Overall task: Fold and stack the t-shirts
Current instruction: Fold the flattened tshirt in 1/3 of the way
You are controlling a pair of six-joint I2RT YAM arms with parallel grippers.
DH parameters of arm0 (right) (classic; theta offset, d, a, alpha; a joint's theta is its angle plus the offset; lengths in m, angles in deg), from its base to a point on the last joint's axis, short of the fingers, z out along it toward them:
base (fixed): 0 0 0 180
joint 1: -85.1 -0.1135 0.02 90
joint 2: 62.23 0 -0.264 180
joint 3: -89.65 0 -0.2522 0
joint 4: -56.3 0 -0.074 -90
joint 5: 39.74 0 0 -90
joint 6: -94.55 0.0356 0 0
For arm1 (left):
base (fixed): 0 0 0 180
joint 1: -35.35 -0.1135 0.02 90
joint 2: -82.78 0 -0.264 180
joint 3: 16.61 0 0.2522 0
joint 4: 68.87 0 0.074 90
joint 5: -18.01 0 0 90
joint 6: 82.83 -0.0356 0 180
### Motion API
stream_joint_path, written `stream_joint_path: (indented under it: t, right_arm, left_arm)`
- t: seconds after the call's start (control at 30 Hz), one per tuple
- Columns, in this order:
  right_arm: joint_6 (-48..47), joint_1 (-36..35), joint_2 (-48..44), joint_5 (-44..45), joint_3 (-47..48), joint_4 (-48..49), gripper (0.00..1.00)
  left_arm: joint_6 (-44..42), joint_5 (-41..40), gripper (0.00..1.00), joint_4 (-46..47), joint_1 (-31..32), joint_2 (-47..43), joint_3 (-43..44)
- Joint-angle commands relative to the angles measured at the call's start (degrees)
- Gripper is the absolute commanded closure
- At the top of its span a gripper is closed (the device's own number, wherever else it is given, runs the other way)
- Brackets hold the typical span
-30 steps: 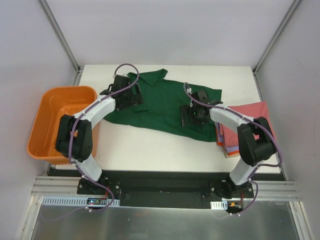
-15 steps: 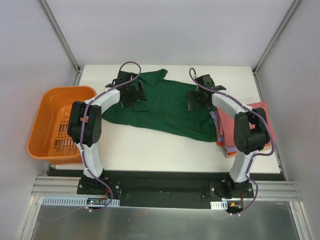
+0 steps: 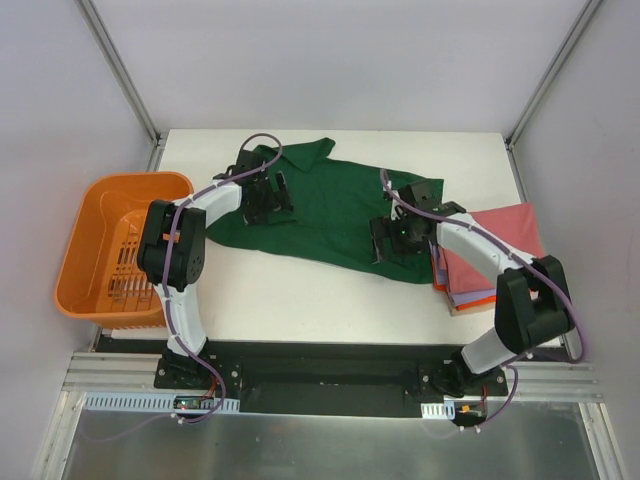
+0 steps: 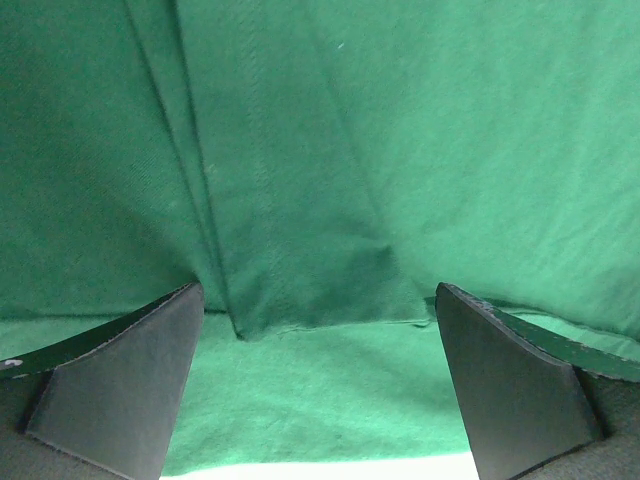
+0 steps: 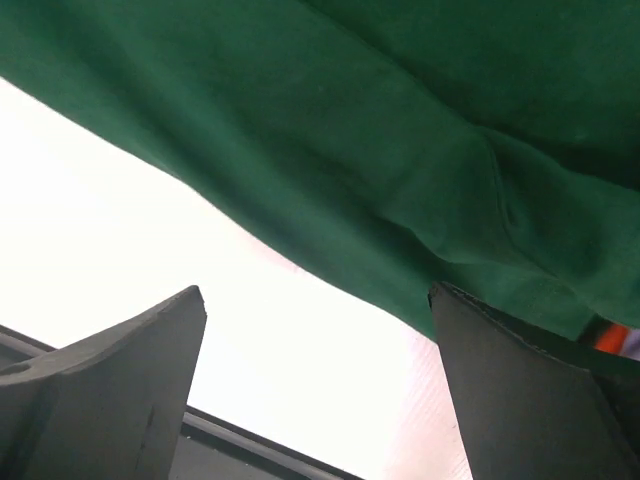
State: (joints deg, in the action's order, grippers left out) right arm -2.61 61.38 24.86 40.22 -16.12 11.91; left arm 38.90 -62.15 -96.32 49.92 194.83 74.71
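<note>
Across the white bench [image 3: 300, 290] the dark green t-shirt [image 3: 330, 205] lies spread flat, toward the far side; orange basket [image 3: 75, 245] off the left edge; folded t-shirts [image 3: 495, 250], pink-red on top, stacked at right, touching its hem; left pincer [image 3: 266, 194] over its left part, right pincer [image 3: 391, 240] over its near-right edge, both released, jaws wide, holding nothing.

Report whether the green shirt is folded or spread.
Spread out: the green shirt lies loosely open and rumpled across the table, not folded into a rectangle.
</note>
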Motion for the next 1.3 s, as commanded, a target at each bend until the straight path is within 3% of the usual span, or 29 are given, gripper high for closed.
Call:
stream_joint_path:
  t: [0.0,0.3,0.57,0.83,1.1,1.27]
  right_arm:
    - [0.8,1.5,5.9,3.6,3.9,-0.7,0.04]
    - [1.0,8.2,20.3,9.2,17.3,-0.6,0.04]
    - [0.2,8.0,13.6,3.2,12.3,0.0,0.04]
    - [0.5,7.5,6.9,0.0,5.6,1.1,0.04]
    - [0.9,7.4,4.3,1.0,3.9,1.0,0.04]
    - [0.4,7.4,1.6,1.3,2.9,0.1,0.04]
  left_arm:
    - [0.9,-1.8,0.01,0.0,-0.2,-3.2,-2.0]
    - [1.2,0.4,0.01,0.0,-0.2,0.2,1.9]
    - [2.2,0.6,0.01,0.0,-0.2,2.9,3.9]
    - [5.4,6.3,0.01,3.4,0.7,6.1,10.0]
    - [6.9,5.7,0.01,4.1,4.1,15.2,25.5]
    - [1.3,8.2,0.01,4.4,4.2,24.2,39.8]
